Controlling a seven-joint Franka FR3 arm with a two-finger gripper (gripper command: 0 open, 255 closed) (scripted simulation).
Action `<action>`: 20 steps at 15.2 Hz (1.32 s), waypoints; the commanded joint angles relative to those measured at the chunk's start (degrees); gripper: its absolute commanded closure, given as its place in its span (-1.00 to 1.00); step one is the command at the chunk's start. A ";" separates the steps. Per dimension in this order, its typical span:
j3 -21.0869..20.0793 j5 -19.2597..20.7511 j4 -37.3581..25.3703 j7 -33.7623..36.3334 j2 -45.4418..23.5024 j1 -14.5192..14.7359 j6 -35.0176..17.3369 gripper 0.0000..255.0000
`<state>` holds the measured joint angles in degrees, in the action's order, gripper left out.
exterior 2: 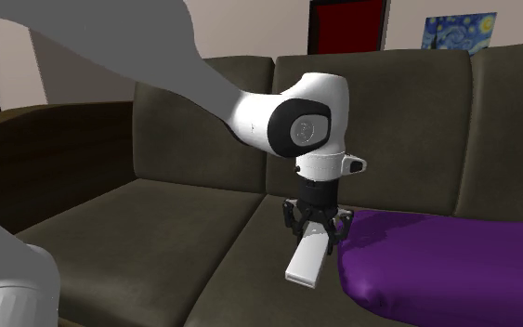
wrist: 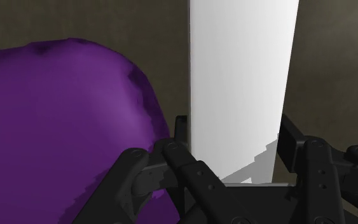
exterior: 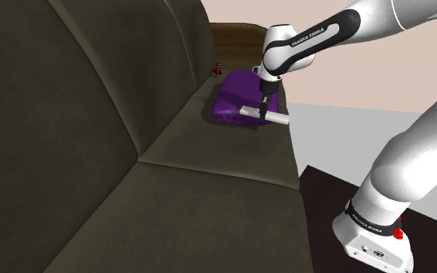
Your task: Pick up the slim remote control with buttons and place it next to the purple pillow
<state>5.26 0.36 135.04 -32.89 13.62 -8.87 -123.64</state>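
Along the second exterior view's left side, the dark brown sofa (exterior 2: 148, 223) stretches its seat and back cushions toward the middle, and my white arm (exterior 2: 278, 121) crosses in front of it from the upper left. At the middle my claw (exterior 2: 317, 228) points down, clamped on the upper end of the remote control (exterior 2: 307, 262), which is drawn as a slim, plain white slab. It slants down from my grip, low over the seat. I cannot tell whether its lower end touches the cushion. Just to its right the purple pillow (exterior 2: 436, 265) lies flat on the seat. On the wall above are a red door (exterior 2: 346, 26) and, further right, a blue swirled painting (exterior 2: 459, 30).

From the shoulder view, left to right, come the sofa's (exterior: 92, 116) back, a small red and black object (exterior: 217, 68) by the far cushion, the pillow (exterior: 232, 97), then my claw (exterior: 265, 111) over the remote (exterior: 279, 119) near the seat's front edge. My dark stand (exterior: 325, 186) sits at the lower right.

Looking along my claw (wrist: 234, 135), the pillow (wrist: 63, 127) bulges on one side, and a narrow strip of sofa shows between it and the remote (wrist: 241, 76). My fingers (wrist: 180, 126) press the remote's two long edges, one on the pillow's side and one opposite.
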 commanded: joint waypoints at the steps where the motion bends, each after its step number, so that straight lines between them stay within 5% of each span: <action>1: 0.00 -0.06 0.87 0.01 -0.70 0.04 -1.62 1.00; 15: 0.26 -0.79 6.14 -0.68 -6.92 0.17 -13.09 1.00; 20: 0.31 -0.78 6.14 -0.68 -6.92 0.22 -13.09 1.00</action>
<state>5.52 -0.37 141.01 -33.38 9.04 -8.68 -136.66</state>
